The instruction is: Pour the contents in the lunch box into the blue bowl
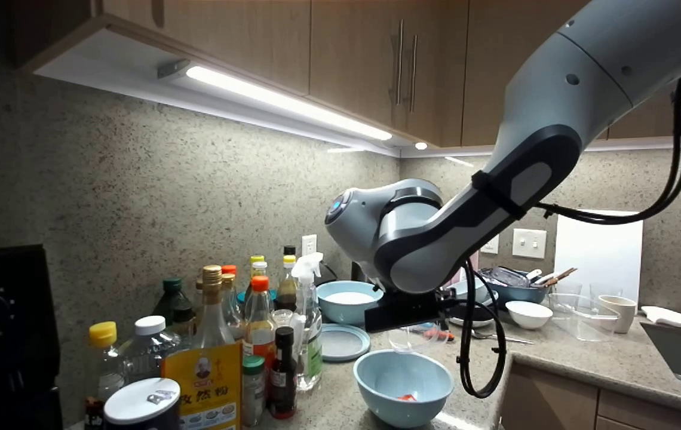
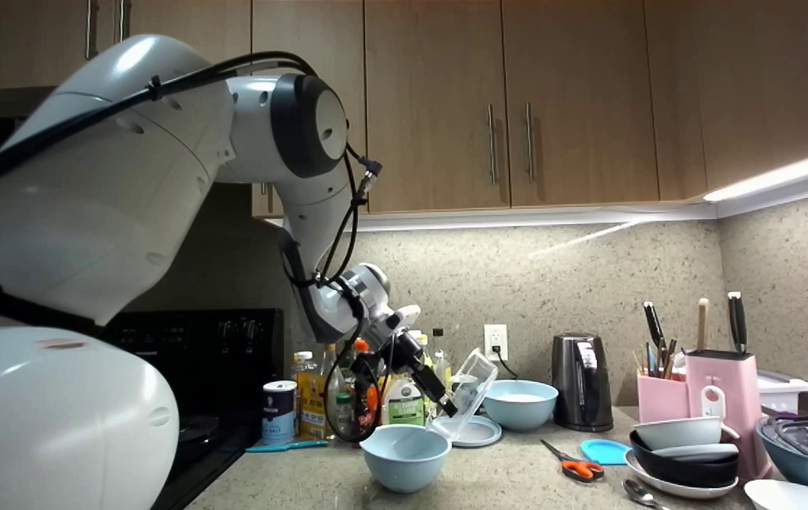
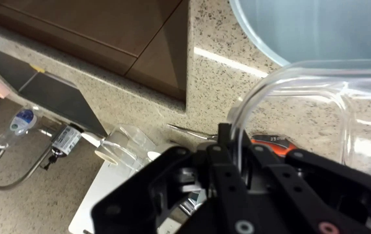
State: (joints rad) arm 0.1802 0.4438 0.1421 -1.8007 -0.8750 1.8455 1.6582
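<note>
Wood cupboards (image 2: 439,106) hang on the wall (image 2: 616,283) above the desk (image 2: 510,474). The grey-white arm (image 1: 549,113) reaches over the desk, bent at the elbow, wrist end low. Bottles (image 1: 258,328) stand clustered nr. the wall, & a dark kettle (image 2: 581,389) is at the back of the desk. The blue bowl (image 2: 407,471) is upright on the desk, nr. the arm's wrist end; a 2nd lt.-blue bowl (image 2: 521,412) sits farther back, nr. the kettle. The hand (image 3: 236,134) grips the lunch box (image 2: 468,398), fingers either side of the box's clear side in the wrist view. Box is tilted, just beside the blue bowl's rim; can't tell if they touch. Orange-handled scissors (image 2: 582,470) lie on the desk in front of the kettle, well apart from the blue bowl. The contents (image 1: 406,397), a few reddish bits, are down inside the blue bowl in an exterior view.
</note>
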